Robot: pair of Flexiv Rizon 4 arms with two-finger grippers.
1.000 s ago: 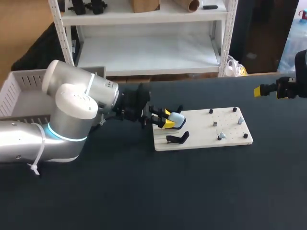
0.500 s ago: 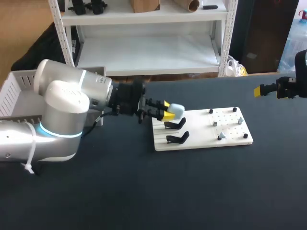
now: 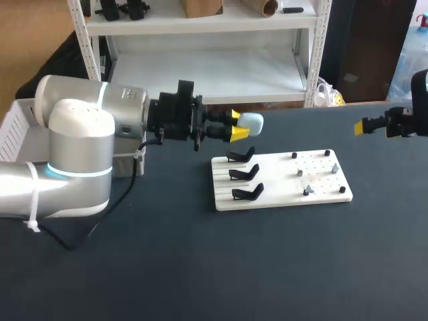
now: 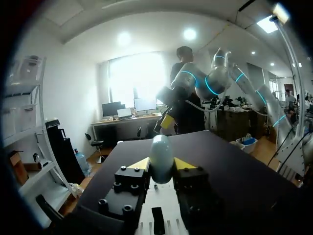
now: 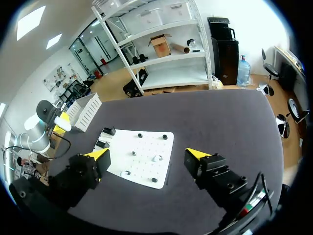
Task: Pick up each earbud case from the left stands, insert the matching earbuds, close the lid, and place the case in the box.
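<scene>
My left gripper (image 3: pixel 234 127) is shut on a pale blue earbud case (image 3: pixel 251 123), held in the air above the back left corner of the white board (image 3: pixel 281 184). In the left wrist view the case (image 4: pixel 160 156) stands upright between the yellow tips of the left gripper (image 4: pixel 161 164). Three black stands (image 3: pixel 244 174) line the board's left side, all bare. Small earbuds (image 3: pixel 307 191) sit among pegs on the board's right half. My right gripper (image 3: pixel 374 126) hangs open at the table's far right; its own view shows the right gripper (image 5: pixel 147 155) wide open, high over the table.
A white slotted box (image 3: pixel 20 124) stands at the table's back left, behind my left arm; it also shows as the box (image 5: pixel 85 110) in the right wrist view. Black pegs (image 3: pixel 327 153) stick up at the board's right corners.
My left gripper has lifted the case off the stands, rising almost straight up. The right arm has stayed put.
</scene>
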